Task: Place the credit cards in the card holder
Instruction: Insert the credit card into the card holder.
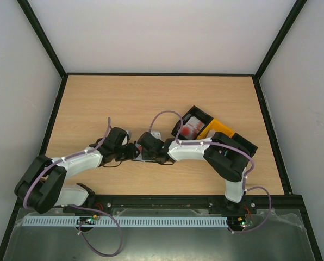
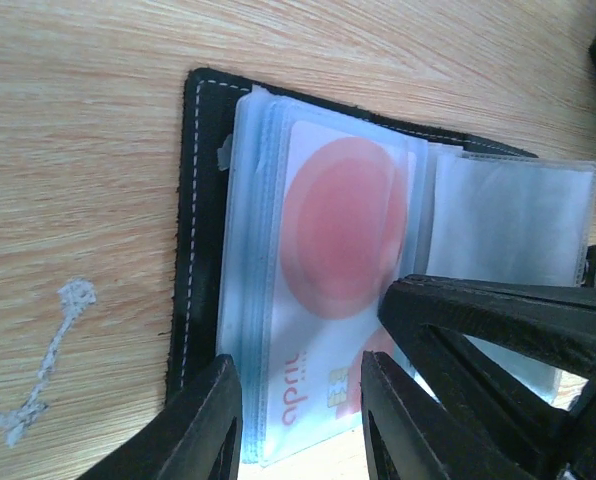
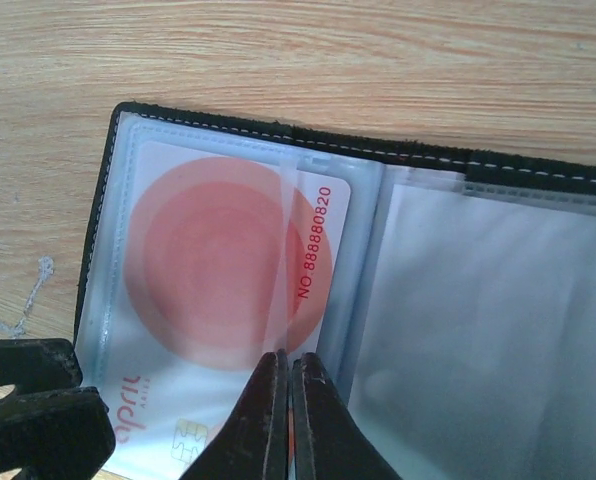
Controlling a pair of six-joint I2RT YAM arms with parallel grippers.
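The black card holder point(image 1: 142, 154) lies open on the table between my two grippers, with its pale blue clear sleeves up point(image 3: 478, 330). A white credit card with a red disc point(image 3: 208, 270) sits partly inside a left sleeve, its numbered right edge bare. It also shows in the left wrist view point(image 2: 338, 240). My right gripper point(image 3: 288, 360) is shut over that card, and a thin clear sleeve leaf runs up from between its tips. My left gripper point(image 2: 298, 370) is open and straddles the sleeve stack's near edge beside the holder's stitched cover point(image 2: 200, 200). More red-and-white cards point(image 1: 192, 128) lie in a bin.
Joined black and yellow open bins point(image 1: 219, 130) stand just beyond the right arm. Black frame posts and pale walls ring the wooden table point(image 1: 124, 98). White scuff marks point(image 2: 53, 340) are on the wood left of the holder.
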